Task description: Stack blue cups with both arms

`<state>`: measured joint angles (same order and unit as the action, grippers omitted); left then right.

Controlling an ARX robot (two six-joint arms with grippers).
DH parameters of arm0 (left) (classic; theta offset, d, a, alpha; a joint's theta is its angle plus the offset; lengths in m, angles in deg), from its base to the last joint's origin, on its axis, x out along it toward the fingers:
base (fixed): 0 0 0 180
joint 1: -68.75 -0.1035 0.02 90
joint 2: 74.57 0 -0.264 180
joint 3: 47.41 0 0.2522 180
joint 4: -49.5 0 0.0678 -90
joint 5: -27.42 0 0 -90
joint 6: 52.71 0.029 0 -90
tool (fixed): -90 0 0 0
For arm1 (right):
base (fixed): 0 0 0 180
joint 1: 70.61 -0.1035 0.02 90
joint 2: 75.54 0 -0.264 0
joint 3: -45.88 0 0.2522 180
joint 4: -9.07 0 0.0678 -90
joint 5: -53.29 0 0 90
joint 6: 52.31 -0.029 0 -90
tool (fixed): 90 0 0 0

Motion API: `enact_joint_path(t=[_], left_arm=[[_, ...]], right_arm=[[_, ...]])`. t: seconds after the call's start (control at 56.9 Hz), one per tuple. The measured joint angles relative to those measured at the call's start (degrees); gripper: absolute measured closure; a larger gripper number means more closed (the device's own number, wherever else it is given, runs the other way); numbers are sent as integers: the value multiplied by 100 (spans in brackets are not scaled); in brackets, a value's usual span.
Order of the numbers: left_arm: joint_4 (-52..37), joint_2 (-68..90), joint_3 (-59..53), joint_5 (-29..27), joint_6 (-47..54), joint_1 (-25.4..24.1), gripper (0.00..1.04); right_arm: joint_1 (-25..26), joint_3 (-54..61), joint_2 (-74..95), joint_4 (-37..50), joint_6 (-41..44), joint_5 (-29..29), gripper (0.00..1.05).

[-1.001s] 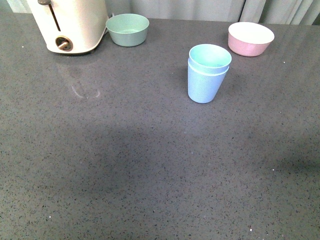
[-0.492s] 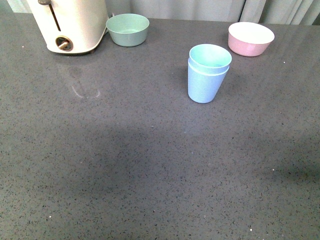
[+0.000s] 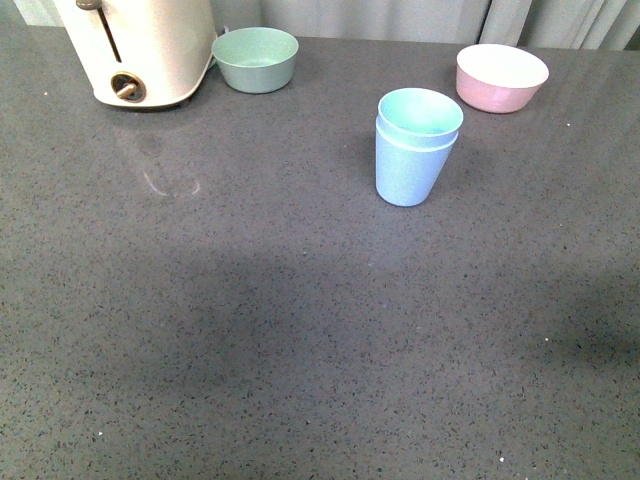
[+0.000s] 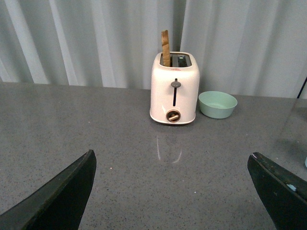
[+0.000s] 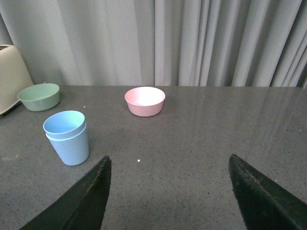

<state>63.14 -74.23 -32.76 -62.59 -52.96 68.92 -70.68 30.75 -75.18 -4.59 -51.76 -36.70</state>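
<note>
On my far left stands the cream toaster, a slice of toast poking from one slot, and just beside it the pale green bowl. My left end effector hangs over bare table facing that toaster; its two dark fingers show at the edges of the left wrist view, spread wide with nothing between them.

Toward the middle, a little right of centre, are the blue cups. One sits nested inside the other, its rim showing just above the outer rim, and the pair stands upright on the table, apart from everything else. The right wrist view shows the same nested pair standing free, with no finger touching it.

Beyond the cups and further right rests the pink bowl, well clear of them. My right end effector is likewise spread wide and empty, its fingers framing open table near me.

From how things lie, I judge the stacking itself finished and both arms drawn clear; neither shows in the front view. What remains, I think, is only to keep both arms away from the stack and settle at rest, taking care not to sweep toward the cups.
</note>
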Motion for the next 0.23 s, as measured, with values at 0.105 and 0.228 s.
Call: enact_joint_path(t=[0.105, 0.228], left_arm=[[0, 0, 0, 0, 0, 0, 9], [0, 2, 0, 0, 0, 0, 9]], right_arm=[[0, 0, -2, 0, -7, 0, 7], [0, 0, -2, 0, -11, -2, 9]])
